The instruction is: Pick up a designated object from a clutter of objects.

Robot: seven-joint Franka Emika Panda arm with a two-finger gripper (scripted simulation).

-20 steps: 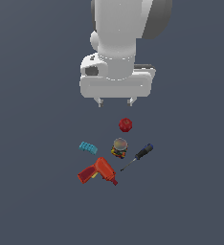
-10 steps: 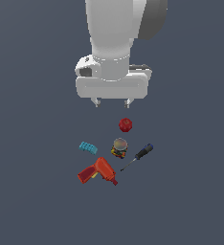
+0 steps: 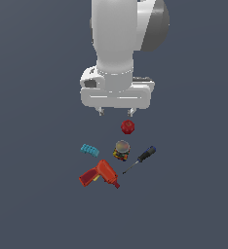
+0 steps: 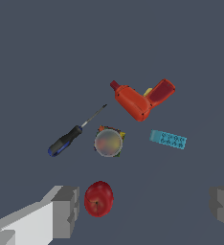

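The multicoloured jar (image 3: 122,150) with a greyish-tan round lid stands in the middle of the clutter; in the wrist view (image 4: 108,142) I look down on its lid. My gripper (image 3: 116,112) hangs open and empty above the clutter, over the red apple (image 3: 127,127), apart from everything. In the wrist view its two fingers (image 4: 61,210) stand wide apart with the red apple (image 4: 99,198) between them.
A red drill (image 3: 100,175) lies in front of the jar, a teal ridged block (image 3: 89,150) on the exterior view's left, a blue-black-handled screwdriver (image 3: 141,158) on its right. In the wrist view they are the drill (image 4: 141,99), block (image 4: 168,139) and screwdriver (image 4: 73,134).
The arm has turned and the gripper has shifted slightly toward the exterior view's right and a little lower. The objects have not moved.
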